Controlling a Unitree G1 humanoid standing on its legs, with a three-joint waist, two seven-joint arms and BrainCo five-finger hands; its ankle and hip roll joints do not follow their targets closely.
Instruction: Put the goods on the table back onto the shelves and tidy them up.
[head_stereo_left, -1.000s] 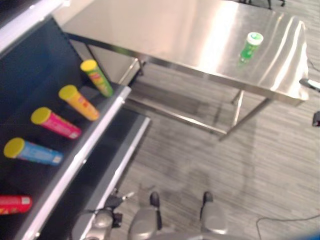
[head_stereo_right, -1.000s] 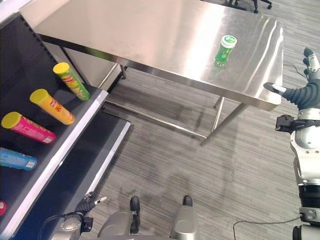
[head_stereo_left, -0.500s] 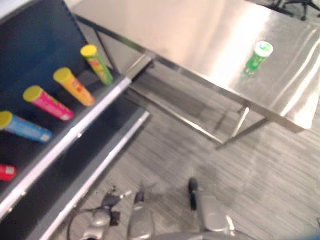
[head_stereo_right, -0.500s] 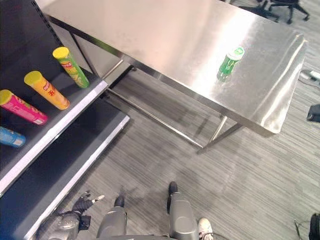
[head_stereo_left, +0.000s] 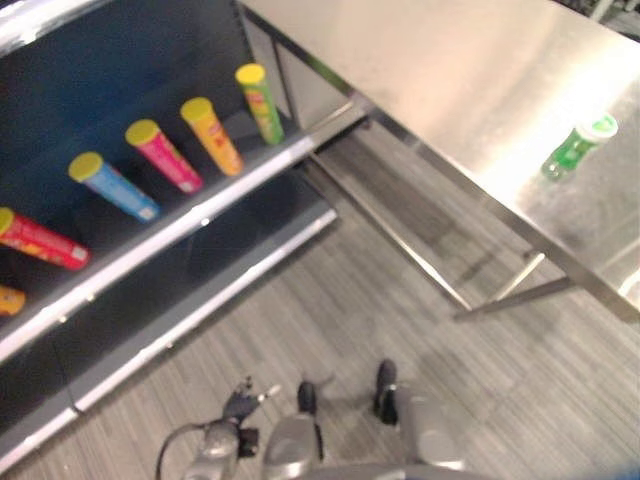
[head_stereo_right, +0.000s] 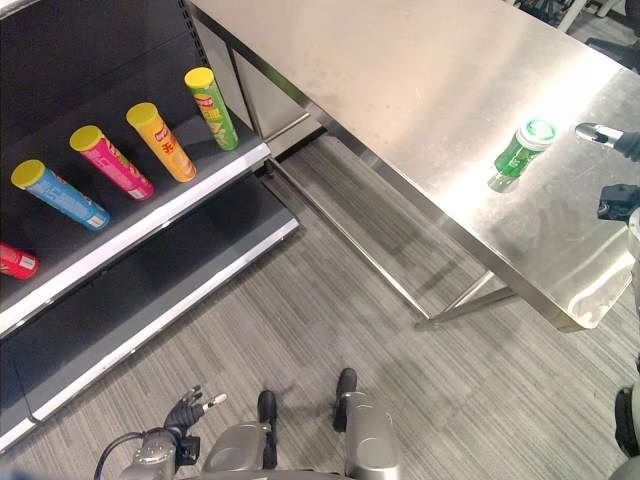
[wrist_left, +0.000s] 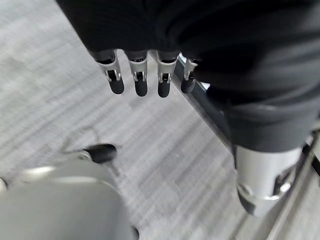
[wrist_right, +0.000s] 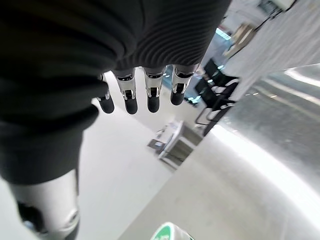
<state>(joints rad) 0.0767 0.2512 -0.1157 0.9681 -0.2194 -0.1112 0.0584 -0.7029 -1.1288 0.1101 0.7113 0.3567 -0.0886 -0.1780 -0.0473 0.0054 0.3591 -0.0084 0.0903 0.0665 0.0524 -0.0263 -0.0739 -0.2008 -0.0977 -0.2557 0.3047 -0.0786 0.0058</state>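
The green plastic canister with a white lid (head_stereo_right: 520, 153) stands upright on the steel counter (head_stereo_right: 400, 90); the right robot hand (head_stereo_right: 610, 139), fingers relaxed and spread, sits just beside it at 3 o'clock, far nearer than the left robot hand (head_stereo_right: 190, 408), likewise spread and empty, down at 7 o'clock.

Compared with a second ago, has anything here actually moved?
Mostly the camera has swung, so the whole scene has shifted. The right hand, beside the table's end a second ago, now reaches over its edge near the green can, fingers relaxed. The can is untouched; the cans on the shelf stand as before. The left hand hangs low.
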